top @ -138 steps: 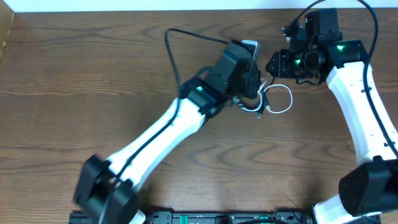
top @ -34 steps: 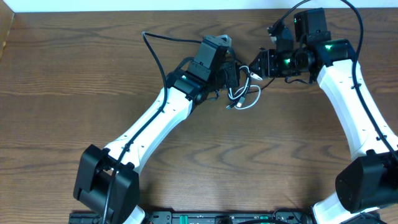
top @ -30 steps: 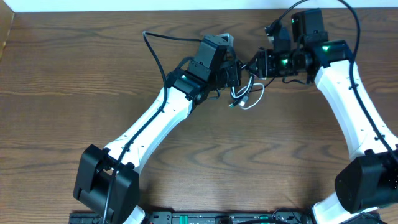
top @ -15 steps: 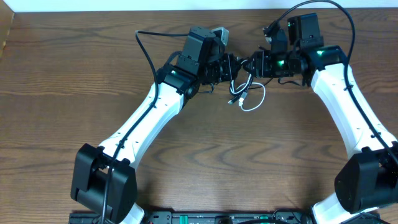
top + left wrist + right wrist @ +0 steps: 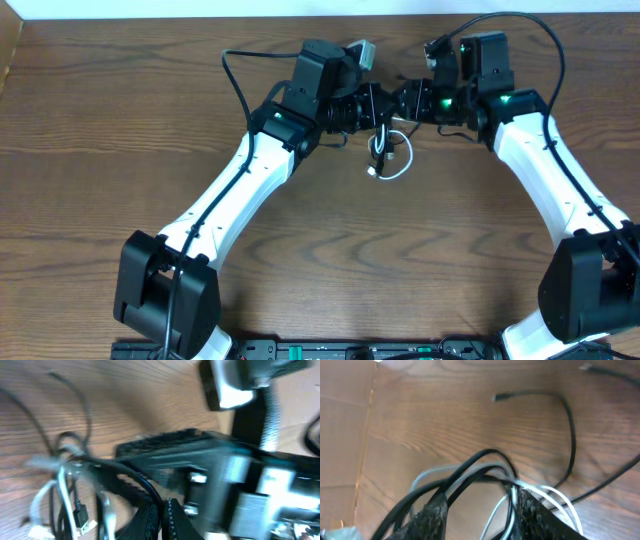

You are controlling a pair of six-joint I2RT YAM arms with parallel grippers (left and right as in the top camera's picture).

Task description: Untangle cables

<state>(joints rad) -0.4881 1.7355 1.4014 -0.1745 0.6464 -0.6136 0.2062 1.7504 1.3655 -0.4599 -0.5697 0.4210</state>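
The black cable [image 5: 379, 146] and the white cable [image 5: 399, 165] hang as one small tangle between my two grippers near the table's back. My left gripper [image 5: 366, 106] is shut on a strand of the black cable [image 5: 142, 485], fingers pressed together [image 5: 163, 521]. Below it in the left wrist view are white strands [image 5: 60, 491] and a black USB plug [image 5: 83, 518]. My right gripper [image 5: 404, 101] faces the left one, almost touching. Its fingers [image 5: 482, 512] are apart, with black strands [image 5: 470, 471] and white strands [image 5: 551, 496] strung across them.
The wooden table [image 5: 120, 150] has its back edge just behind both grippers. A thin black wire [image 5: 232, 62] loops off the left arm to the left. In the right wrist view a thin black cord [image 5: 568, 425] with a small plug end lies on the wood.
Both grippers have moved left and toward the table's back, drawing closer together. The tangle has gone with them and now hangs in a tighter bunch.
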